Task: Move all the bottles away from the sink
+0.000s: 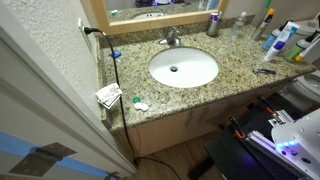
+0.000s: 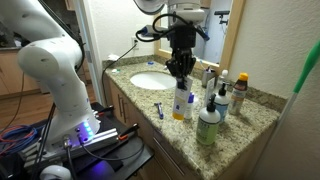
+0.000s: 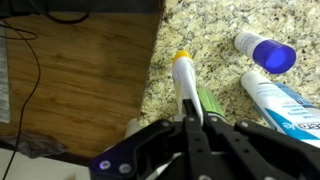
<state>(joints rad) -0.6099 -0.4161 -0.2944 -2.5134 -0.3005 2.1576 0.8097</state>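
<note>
Bottles [image 2: 222, 98] stand in a bunch on the speckled surface [image 1: 135, 60], off to one side of the white sink [image 1: 196, 72]. We see a green bottle [image 2: 208, 125] at the front of the bunch. A bottle with a yellow top [image 2: 180, 100] is held up in the air. The claw [image 2: 180, 70] hangs right over that one, and its fingers are clenched tight on it. In the wrist view the yellow top pokes out just past the fingertips. A shiny faucet [image 1: 172, 38] sits behind the sink, and a grey cup [image 1: 213, 25] stands near it.
</note>
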